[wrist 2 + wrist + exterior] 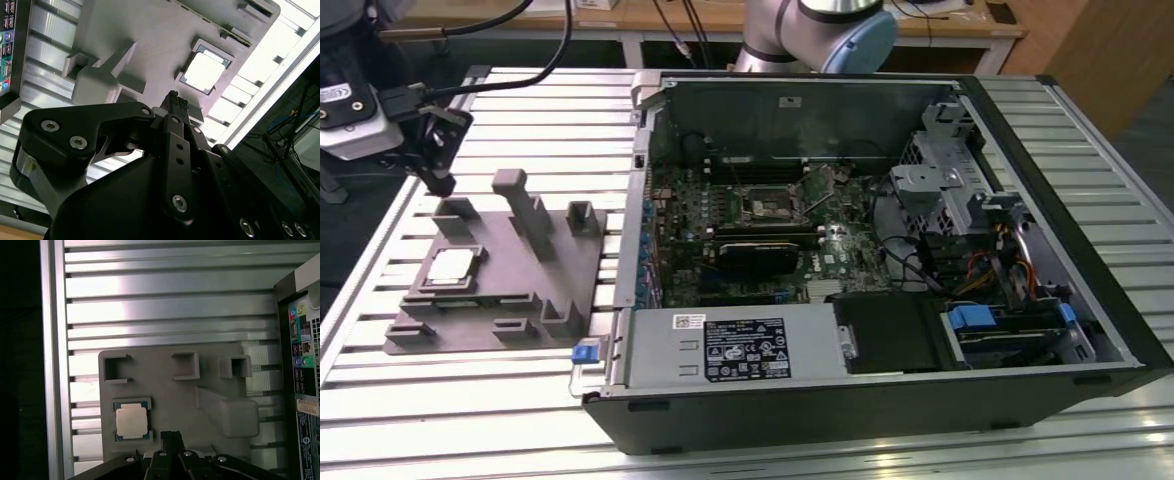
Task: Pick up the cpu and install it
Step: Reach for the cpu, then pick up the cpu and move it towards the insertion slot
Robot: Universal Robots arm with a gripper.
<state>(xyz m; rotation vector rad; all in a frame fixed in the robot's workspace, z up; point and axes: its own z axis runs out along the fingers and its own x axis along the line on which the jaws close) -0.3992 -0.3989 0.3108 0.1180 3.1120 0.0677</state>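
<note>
while hand (440,183) hangs near cpu (451,265) | fixture posts (523,208) stand around it — computer case (854,405) apart

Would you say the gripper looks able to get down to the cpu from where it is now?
Probably yes: the cpu lies uncovered in the grey fixture, the gripper hangs above, a little aside, and the fixture's upright posts stand clear.

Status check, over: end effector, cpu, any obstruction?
End effector shut, empty, above grey fixture. Cpu seated in fixture recess, untouched. Tall fixture post stands close by.
</note>
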